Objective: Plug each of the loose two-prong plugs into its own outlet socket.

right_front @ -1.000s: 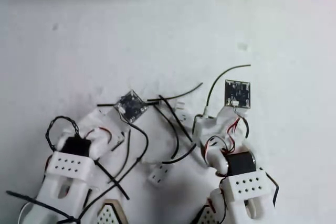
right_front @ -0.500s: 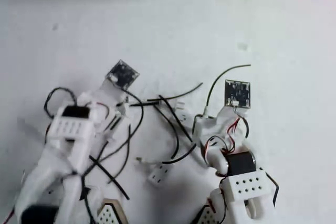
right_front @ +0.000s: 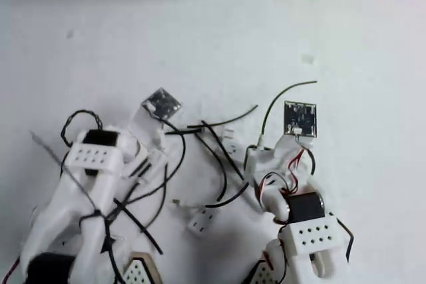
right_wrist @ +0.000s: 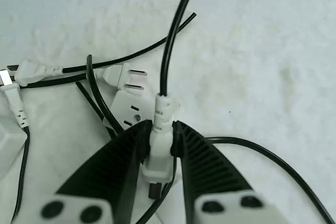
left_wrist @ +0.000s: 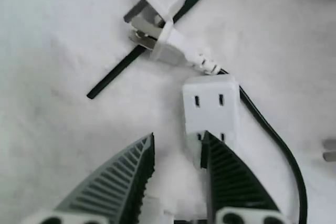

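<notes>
White plastic two-prong plug (right_wrist: 159,156) being clamped in right gripper (right_wrist: 160,127); left gripper (left_wrist: 176,140) being held apart, partly overlapping white square outlet block (left_wrist: 210,103): block risks being shoved away on closing.

In the high view the left arm (right_front: 86,184) slants up from the lower left toward centre, and the right arm (right_front: 303,231) stands at the lower right, pointing up-frame. The left gripper (left_wrist: 176,140) has its fingers parted, while the right gripper (right_wrist: 161,127) is pinched on a white plug (right_wrist: 163,109)
</notes>
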